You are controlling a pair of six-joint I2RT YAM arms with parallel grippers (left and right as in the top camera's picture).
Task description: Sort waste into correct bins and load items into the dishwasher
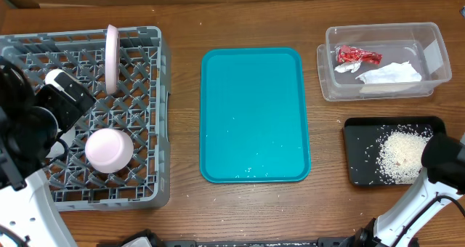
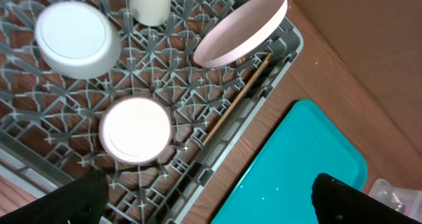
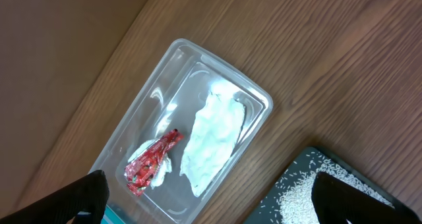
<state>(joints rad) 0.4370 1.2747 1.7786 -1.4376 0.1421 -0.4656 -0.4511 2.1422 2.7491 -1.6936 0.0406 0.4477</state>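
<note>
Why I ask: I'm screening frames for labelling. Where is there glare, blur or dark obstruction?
Overhead: even light, sharp, only a faint sheen on the teal tray. Left wrist: the upturned bowl is blown out white; the jaws are dark blurs in the bottom corners. Right wrist: glare streaks on the clear bin; jaws likewise dark and soft.

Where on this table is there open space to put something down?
The teal tray, between the dish rack and clear bin, lies bare. Bare wood also runs along the table front edge. Crowded: the rack, the bin, the rice tray.
</note>
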